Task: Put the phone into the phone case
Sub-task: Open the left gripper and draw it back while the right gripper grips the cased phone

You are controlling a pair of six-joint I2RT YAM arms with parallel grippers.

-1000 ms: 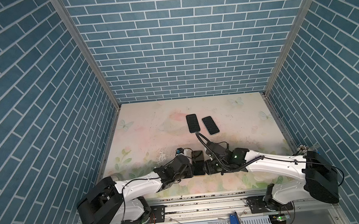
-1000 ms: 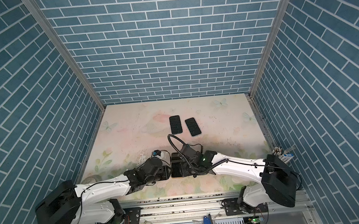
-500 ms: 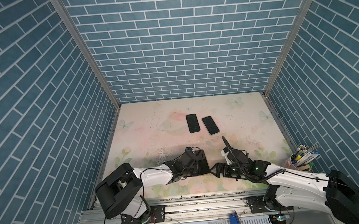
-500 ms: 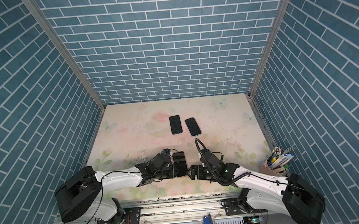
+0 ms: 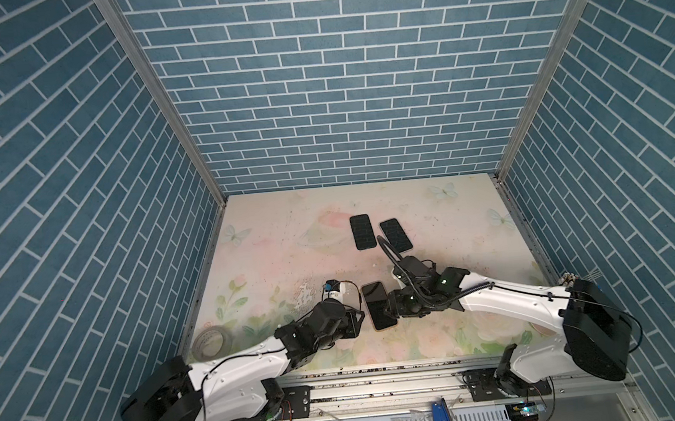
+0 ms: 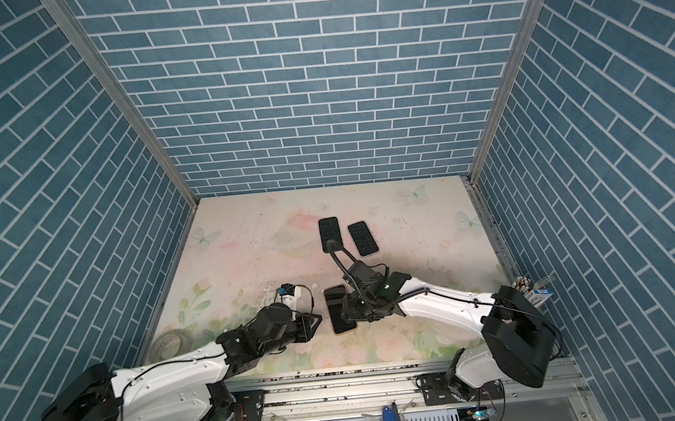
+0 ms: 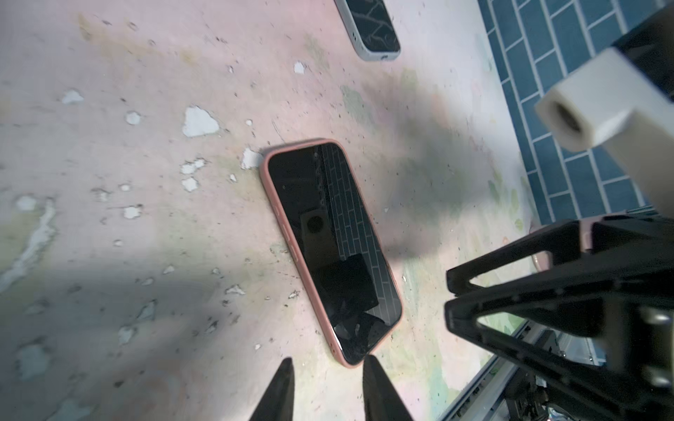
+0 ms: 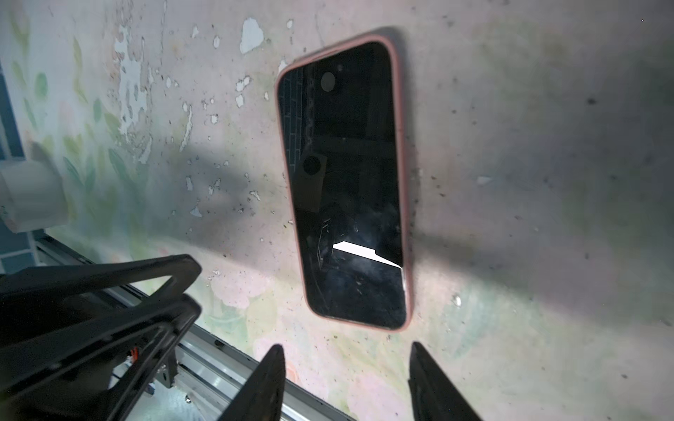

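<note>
We start with the floral table [image 5: 288, 241] and the two arms lying low across its front, reaching in toward the middle. The left gripper [image 5: 360, 322] and the right gripper [image 5: 389, 312] face each other there, and the phone [image 5: 378, 306] lies flat between them, screen up.

In the left wrist view, the left gripper [image 7: 328, 361] has its tips slightly parted with nothing between them. The phone's near corner sits just beside one fingertip [image 7: 375, 390], and we cannot tell whether they touch. In the right wrist view, the right gripper [image 8: 346, 346] is spread wider and is also empty, and the phone [image 8: 346, 182] lies ahead of its tips, clear of them.

The pink phone case [image 7: 267, 160] rims the screen on every side we can see. In both top views the right gripper covers part of the phone's right edge.

A dark phone [image 5: 362, 232] and a second dark phone [image 5: 395, 235] lie well behind. A tape roll [image 5: 198, 348] sits at the left. The pen cup [image 6: 537, 292] is partly hidden behind the right arm.
</note>
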